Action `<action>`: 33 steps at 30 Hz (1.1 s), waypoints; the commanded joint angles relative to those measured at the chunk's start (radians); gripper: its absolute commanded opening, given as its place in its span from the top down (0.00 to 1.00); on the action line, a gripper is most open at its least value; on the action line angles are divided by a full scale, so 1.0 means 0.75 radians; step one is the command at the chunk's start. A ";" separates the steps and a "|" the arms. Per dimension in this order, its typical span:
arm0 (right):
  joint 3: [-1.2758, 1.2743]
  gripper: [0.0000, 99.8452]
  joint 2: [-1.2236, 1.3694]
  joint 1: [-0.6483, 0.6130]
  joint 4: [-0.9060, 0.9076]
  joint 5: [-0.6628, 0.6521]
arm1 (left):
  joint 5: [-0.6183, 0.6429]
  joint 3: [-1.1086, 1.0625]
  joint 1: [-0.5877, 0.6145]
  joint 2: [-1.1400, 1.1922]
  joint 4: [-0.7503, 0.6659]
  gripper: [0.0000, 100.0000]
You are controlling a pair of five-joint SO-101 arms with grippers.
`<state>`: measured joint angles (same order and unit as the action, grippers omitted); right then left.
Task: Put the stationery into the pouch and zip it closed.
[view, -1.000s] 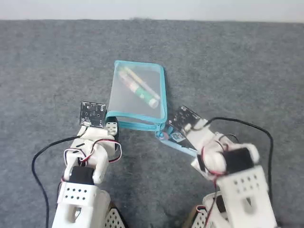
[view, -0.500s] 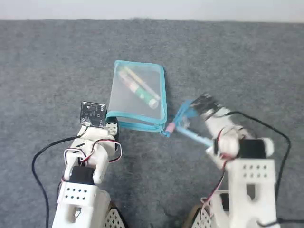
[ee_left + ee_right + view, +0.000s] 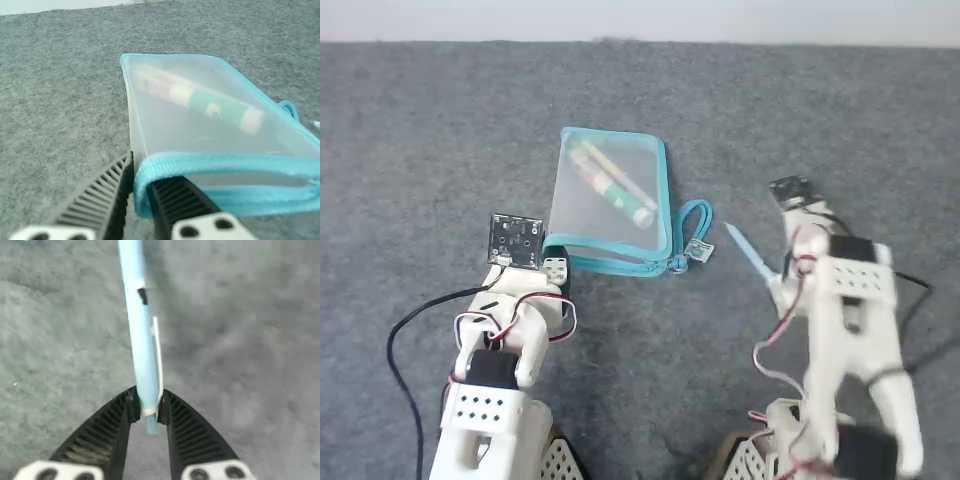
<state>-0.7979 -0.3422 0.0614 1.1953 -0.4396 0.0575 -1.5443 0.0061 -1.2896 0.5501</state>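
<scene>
The clear mesh pouch [image 3: 610, 205] with teal trim lies on the grey mat, and markers [image 3: 612, 183] show through its wall. My left gripper [image 3: 556, 266] is shut on the pouch's near left corner; in the left wrist view the teal edge [image 3: 200, 162] sits clamped at the left gripper [image 3: 141, 176], with a marker [image 3: 200, 97] inside the pouch [image 3: 165, 125]. To the right of the pouch, my right gripper [image 3: 777, 284] is shut on a light blue pen [image 3: 748, 252] that points toward the pouch. The right wrist view shows the pen [image 3: 140, 330] pinched in the right gripper [image 3: 147, 409].
The pouch's teal loop strap [image 3: 698, 222] and a small tag [image 3: 699, 250] lie on the mat at its near right corner, between pouch and pen tip. Grey mat [image 3: 440, 130] spreads all around, with a pale wall edge along the far side.
My right arm has swung away from the pouch's near right corner to the right, carrying the blue pen. The loop strap rose with it, then dropped back beside the pouch. The left arm stayed still.
</scene>
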 commanded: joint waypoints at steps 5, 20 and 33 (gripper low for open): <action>0.158 0.92 0.271 -0.134 -0.060 0.027 | 0.014 0.024 0.008 0.002 -0.031 0.99; 0.282 0.90 0.470 -0.230 -0.124 0.031 | 0.014 0.026 0.008 0.002 -0.031 0.99; 0.299 0.99 0.533 -0.214 -0.087 0.029 | 0.014 0.024 0.008 0.002 -0.031 0.99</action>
<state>-0.6015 0.0783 -0.0982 1.1139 -0.4304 0.0575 -1.5443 0.0061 -1.2896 0.5501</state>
